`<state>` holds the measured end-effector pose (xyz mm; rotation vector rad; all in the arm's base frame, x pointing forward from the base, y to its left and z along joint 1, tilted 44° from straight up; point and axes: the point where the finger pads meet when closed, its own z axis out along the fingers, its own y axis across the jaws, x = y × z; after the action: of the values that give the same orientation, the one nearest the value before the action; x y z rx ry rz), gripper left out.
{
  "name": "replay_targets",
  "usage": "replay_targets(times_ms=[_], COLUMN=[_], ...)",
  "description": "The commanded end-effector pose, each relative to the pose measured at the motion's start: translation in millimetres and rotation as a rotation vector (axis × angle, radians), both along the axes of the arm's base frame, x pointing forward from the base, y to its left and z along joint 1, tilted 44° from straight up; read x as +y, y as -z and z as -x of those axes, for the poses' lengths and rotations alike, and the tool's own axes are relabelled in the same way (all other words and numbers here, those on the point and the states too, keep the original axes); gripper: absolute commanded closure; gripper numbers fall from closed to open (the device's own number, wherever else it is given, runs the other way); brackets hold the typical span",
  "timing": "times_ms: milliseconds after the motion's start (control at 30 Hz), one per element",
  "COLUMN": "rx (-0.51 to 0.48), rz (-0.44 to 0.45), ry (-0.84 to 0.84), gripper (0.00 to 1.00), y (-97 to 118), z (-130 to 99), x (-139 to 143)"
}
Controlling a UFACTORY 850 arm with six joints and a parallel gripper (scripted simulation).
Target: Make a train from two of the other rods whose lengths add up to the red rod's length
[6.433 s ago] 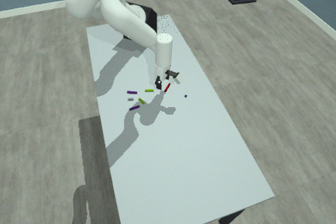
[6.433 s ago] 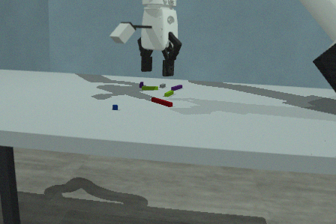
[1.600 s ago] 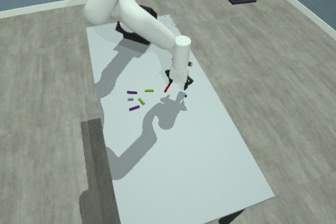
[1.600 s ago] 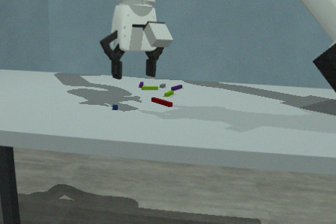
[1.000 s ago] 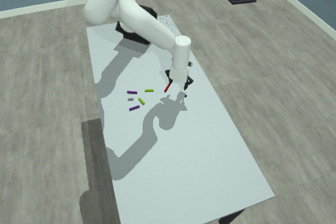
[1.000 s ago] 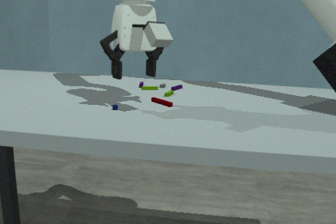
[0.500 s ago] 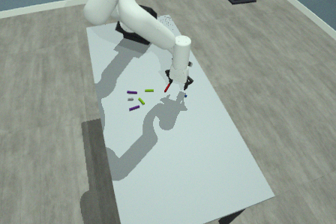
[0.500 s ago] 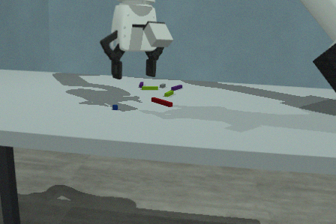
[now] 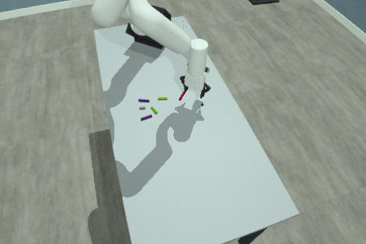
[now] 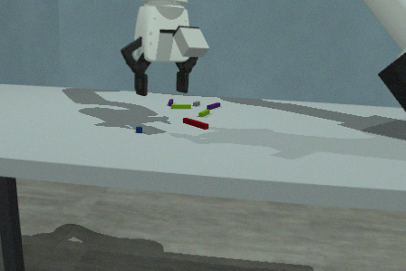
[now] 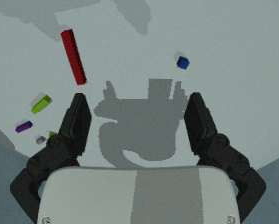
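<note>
Your gripper (image 10: 161,85) hangs above the table (image 10: 272,166) with its fingers spread wide and nothing between them. The red rod (image 10: 196,123) lies flat below it, the blue rod (image 10: 139,130) apart on the other side. Two purple rods (image 9: 143,100) (image 9: 146,117), two lime rods (image 9: 162,99) (image 9: 153,110) and a grey rod (image 9: 142,108) lie scattered beyond the red one.

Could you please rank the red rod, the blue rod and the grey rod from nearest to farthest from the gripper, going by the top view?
The open gripper hangs above the table.
1. The red rod, its upper end just under the gripper's left side in this view.
2. The blue rod, a little below the gripper toward the camera.
3. The grey rod, far to the left among the purple and lime rods.
</note>
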<state>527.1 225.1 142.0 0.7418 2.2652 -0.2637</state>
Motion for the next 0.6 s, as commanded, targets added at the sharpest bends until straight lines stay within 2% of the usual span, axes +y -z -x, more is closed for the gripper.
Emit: replay_targets(times_ms=[0, 333, 567], rx=[-0.001, 0.022, 0.105], rz=[-0.001, 0.033, 0.158], ry=[-0.001, -0.042, -0.195], gripper=[0.00, 0.00, 0.00], y=[-0.5, -0.6, -0.9], z=[-0.2, -0.7, -2.5], x=[0.6, 1.5, 5.0])
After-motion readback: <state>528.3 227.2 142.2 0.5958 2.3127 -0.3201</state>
